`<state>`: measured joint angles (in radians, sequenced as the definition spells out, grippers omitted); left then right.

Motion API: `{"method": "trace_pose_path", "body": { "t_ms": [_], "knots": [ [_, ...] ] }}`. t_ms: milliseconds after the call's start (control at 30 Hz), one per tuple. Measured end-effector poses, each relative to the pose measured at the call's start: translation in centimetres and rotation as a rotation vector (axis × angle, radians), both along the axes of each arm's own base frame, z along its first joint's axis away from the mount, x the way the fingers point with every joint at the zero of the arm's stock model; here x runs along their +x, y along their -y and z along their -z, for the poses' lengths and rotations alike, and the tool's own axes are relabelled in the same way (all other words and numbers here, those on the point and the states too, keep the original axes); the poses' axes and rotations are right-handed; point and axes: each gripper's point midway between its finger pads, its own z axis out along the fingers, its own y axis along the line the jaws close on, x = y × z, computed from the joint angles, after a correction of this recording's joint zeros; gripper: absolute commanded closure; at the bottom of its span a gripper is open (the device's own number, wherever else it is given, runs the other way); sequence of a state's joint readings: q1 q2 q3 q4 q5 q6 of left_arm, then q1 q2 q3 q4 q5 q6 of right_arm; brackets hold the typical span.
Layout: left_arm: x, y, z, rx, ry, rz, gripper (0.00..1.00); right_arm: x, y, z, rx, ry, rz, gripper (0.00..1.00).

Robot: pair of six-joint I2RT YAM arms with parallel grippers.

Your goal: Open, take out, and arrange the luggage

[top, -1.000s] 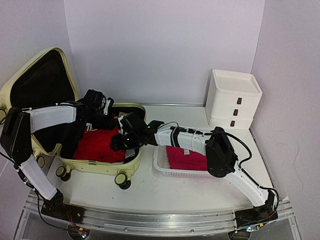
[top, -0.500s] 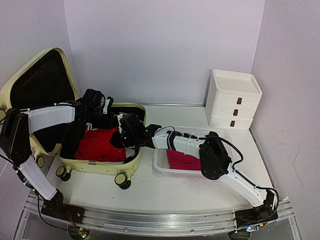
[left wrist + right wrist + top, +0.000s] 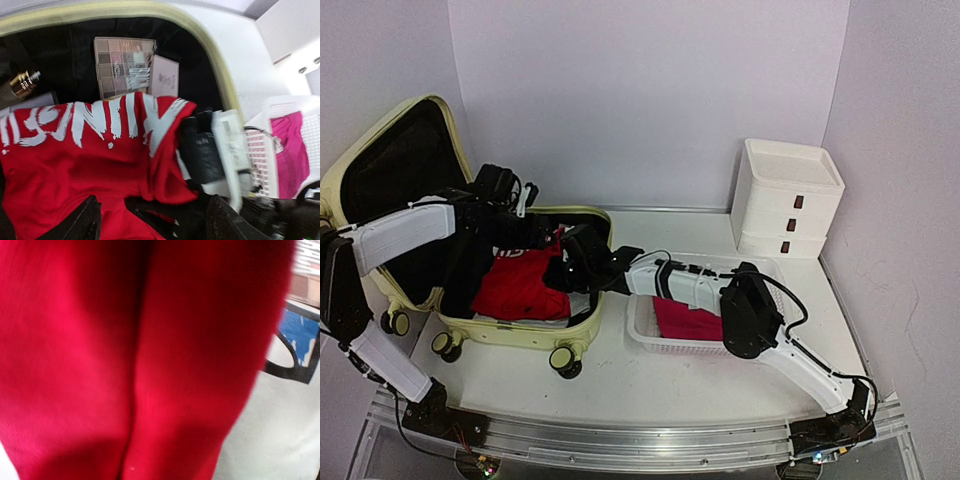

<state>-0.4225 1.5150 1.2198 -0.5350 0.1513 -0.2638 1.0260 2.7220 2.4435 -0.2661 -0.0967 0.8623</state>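
The luggage [image 3: 510, 335], a pale yellow-green hard-shell case, lies open at the left with its black-lined lid [image 3: 390, 160] tipped up behind. A red shirt [image 3: 518, 288] with white lettering [image 3: 90, 120] lies on top of its contents. My left gripper [image 3: 542, 235] hovers open just above the shirt [image 3: 154, 202], with nothing between its fingers. My right gripper [image 3: 563, 272] reaches in from the right and is shut on the shirt's right edge. Red cloth [image 3: 125, 360] fills the right wrist view and hides the fingers.
An eyeshadow palette [image 3: 122, 65] and a gold-capped bottle [image 3: 22, 82] lie deeper in the case. A white garment with a blue print [image 3: 285, 415] lies under the shirt. A white mesh basket [image 3: 665, 345] with a pink garment [image 3: 690, 318] stands right of the case. A white drawer box [image 3: 788, 200] is at back right.
My left gripper has opened, let go of the red shirt and drawn back a little to the left. My right gripper shut on the shirt's edge.
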Motion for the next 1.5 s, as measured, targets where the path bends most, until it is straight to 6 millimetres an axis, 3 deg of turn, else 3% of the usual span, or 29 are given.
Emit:
{"method": "trace_pose_path", "body": {
  "t_ms": [233,300,433,567,667,933,1100,1267,1500],
  "knots": [
    [-1.9,-1.2,-9.3,-0.061,0.186,-0.004,0.22,-0.6,0.9,-2.6,0.029,-0.092,0.056,1.0],
    [-2.9,-1.8,-10.9,-0.07,0.223,-0.009,0.21,-1.1,1.6,-3.7,0.023,-0.123,0.07,1.0],
    [-4.0,-2.5,-12.3,-0.073,0.254,-0.014,0.21,-2.3,4.0,-6.3,0.014,-0.2,0.099,1.0],
    [-4.5,-2.8,-11.2,-0.056,0.228,-0.018,0.21,-3.2,7.2,-8.5,0.013,-0.288,0.119,1.0],
    [-4.5,-2.8,-10.0,-0.045,0.199,-0.017,0.21,-3.6,10.0,-9.0,-0.001,-0.347,0.126,1.0],
    [-4.2,-1.8,-8.1,-0.066,0.124,-0.003,0.21,-4.6,20.8,-6.2,-0.125,-0.479,0.159,1.0],
    [-4.0,-1.1,-6.7,-0.085,0.067,0.007,0.21,-4.9,25.5,-6.7,-0.152,-0.472,0.172,1.0],
    [-4.2,-0.7,-6.7,-0.11,0.051,0.014,0.2,-5.0,28.4,-7.7,-0.157,-0.436,0.178,1.0],
    [-4.3,-0.4,-6.8,-0.123,0.044,0.022,0.2,-5.4,30.3,-5.9,-0.206,-0.448,0.184,1.0]
  ]
}}
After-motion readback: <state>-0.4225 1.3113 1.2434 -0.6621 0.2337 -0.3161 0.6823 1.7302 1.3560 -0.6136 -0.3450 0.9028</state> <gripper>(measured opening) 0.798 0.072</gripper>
